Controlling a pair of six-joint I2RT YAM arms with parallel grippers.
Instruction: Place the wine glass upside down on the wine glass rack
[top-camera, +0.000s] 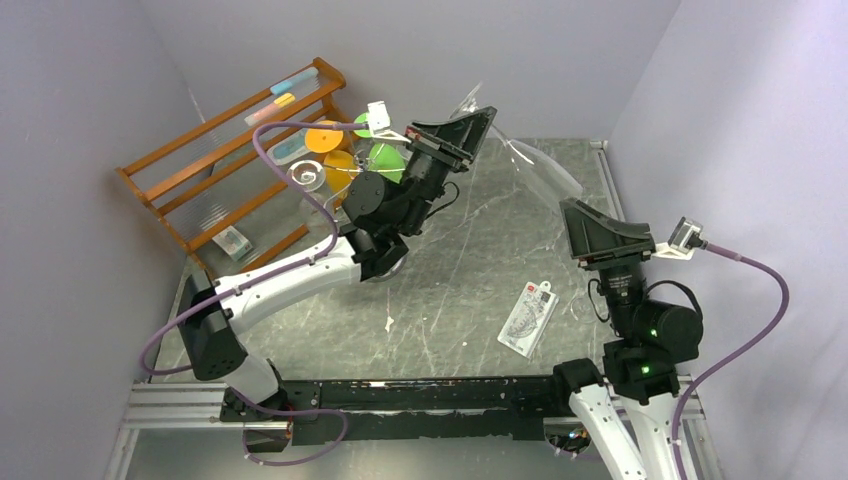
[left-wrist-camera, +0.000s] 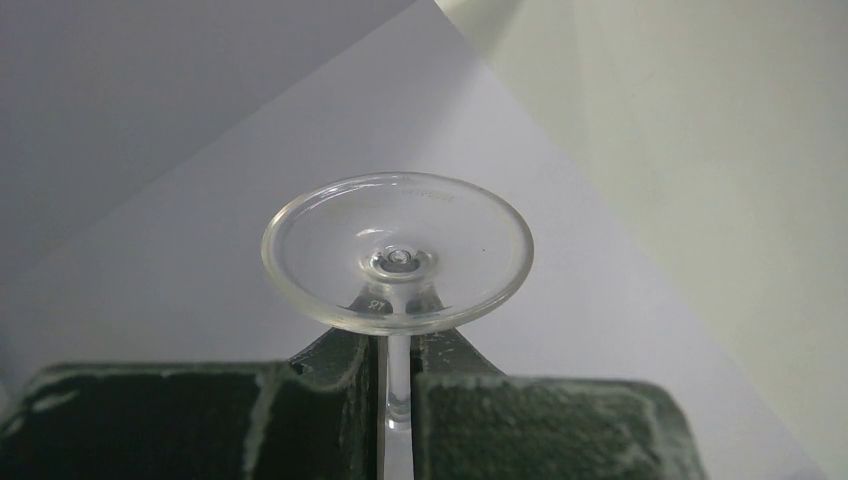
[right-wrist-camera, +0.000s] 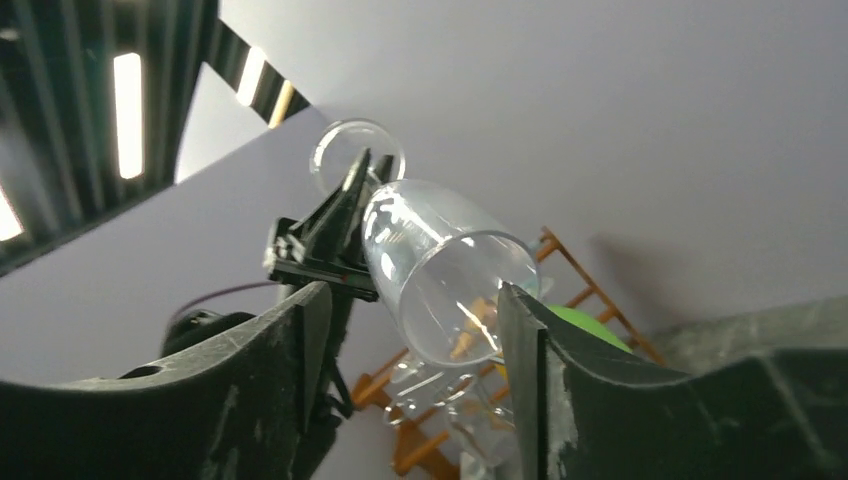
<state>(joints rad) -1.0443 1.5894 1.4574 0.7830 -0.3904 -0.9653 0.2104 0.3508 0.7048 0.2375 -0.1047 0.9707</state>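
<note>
Half done, it is judged: the wine glass (left-wrist-camera: 397, 250) is clamped by its stem in the left gripper (left-wrist-camera: 397, 345), the right gripper (right-wrist-camera: 412, 295) is spread open, and hanging on the wine glass rack (top-camera: 308, 176), at nine o'clock, is not yet done.

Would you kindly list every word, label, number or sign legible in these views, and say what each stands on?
Nothing can be read for certain.
White packet on the table: red mark and dark print, too small to read.
Foot of the wine glass in the left gripper: faint moulded marks, too blurred to read.
Pale card on the wooden rack: too small to read.
</note>
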